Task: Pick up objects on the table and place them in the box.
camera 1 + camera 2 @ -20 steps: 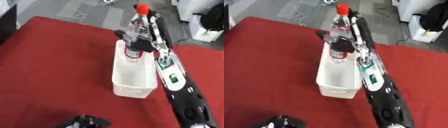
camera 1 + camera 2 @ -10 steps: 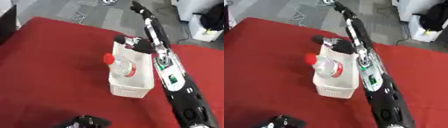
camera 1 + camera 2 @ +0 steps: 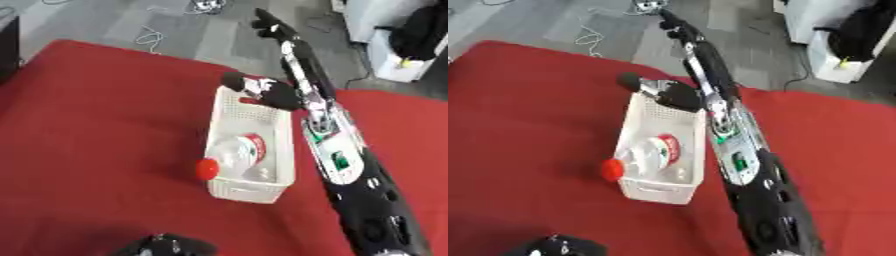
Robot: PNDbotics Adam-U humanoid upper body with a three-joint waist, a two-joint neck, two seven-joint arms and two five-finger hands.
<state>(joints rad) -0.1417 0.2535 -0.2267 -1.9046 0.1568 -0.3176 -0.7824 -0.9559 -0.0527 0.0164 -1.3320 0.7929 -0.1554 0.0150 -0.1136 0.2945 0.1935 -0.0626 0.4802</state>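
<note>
A clear plastic bottle [image 3: 238, 155] with a red label and a red cap [image 3: 207, 168] lies on its side in the white perforated box [image 3: 229, 107]. Its cap end pokes out over the box's left wall. My right hand [image 3: 284, 37] is raised high over the far end of the box, fingers straight and spread, holding nothing. Its thumb [image 3: 262, 90] hangs just above the box's far rim. My left hand [image 3: 166, 246] shows as a dark shape at the bottom edge; its fingers are not readable.
The box stands on a red tablecloth [image 3: 96, 125]. Beyond the table's far edge lies grey floor with cables [image 3: 153, 35] and white equipment [image 3: 398, 47] at the upper right.
One second ago my right hand held the bottle upright over the box. It has let go; the bottle has fallen on its side into the box, and the hand has opened.
</note>
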